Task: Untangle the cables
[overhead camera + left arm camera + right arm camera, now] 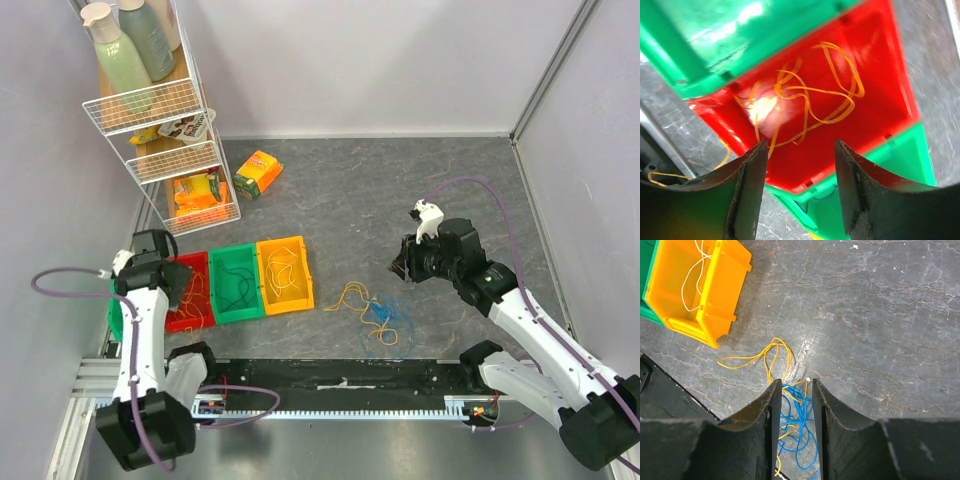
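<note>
A: Left hand?
B: Fingers fairly wide apart, nothing between them. It hangs over the red bin, where orange cables lie in loose loops.
A: Right hand?
B: Narrow gap, nothing gripped. The tangle of blue and yellow-orange cables lies on the worktop, showing past its fingertips. From above, hand and tangle sit apart.
A: Other bins?
B: Green bin holds dark loops. Yellow bin holds a pale loop. The tangle lies right of the bins.
</note>
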### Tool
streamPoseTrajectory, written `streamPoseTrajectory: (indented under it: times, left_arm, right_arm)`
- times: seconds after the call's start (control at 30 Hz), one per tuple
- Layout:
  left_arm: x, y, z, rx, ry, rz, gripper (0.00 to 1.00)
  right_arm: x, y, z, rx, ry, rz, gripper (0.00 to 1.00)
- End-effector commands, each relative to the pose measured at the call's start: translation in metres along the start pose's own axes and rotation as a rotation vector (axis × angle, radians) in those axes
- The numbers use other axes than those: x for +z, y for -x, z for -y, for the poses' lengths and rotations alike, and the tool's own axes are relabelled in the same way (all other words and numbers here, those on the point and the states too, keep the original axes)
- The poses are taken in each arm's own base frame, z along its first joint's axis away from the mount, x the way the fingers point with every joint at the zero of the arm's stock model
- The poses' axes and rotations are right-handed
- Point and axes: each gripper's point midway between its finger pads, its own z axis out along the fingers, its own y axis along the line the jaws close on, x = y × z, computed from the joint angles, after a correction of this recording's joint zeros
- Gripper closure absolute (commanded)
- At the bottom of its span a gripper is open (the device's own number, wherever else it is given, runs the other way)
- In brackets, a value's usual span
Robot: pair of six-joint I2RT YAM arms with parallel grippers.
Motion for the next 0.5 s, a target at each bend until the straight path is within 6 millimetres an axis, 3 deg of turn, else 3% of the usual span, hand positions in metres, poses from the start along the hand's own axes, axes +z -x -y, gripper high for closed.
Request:
streamPoseTrajectory:
  times: [0.0,0.07,0.17,0.33,0.4,0.47]
  left_arm:
    - [0.012,-0.001,-0.020,-0.137,0.052,-0.057,0.40]
    - [0.016,-0.003,-0.022,-0.147,0.065,-0.074,0.39]
    - [0.025,-0.007,-0.026,-0.138,0.105,-0.092,0.30]
    - [0.044,-0.017,-0.030,-0.093,0.141,-0.138,0.30]
    - [0.050,-0.017,-0.038,-0.083,0.189,-0.133,0.33]
    - [0.051,-0.015,-0.040,-0.077,0.202,-0.124,0.44]
  right_arm:
    - [-0.006,0.019,-0.010,-0.031,0.041,0.058,0.62]
    - [-0.006,0.021,-0.011,-0.035,0.046,0.066,0.62]
    - [-0.007,0.020,-0.015,-0.037,0.066,0.072,0.61]
    - [-0.012,0.024,-0.022,-0.050,0.106,0.104,0.61]
    - [-0.014,0.025,-0.024,-0.053,0.113,0.114,0.61]
    - [-0.016,0.026,-0.026,-0.056,0.121,0.126,0.61]
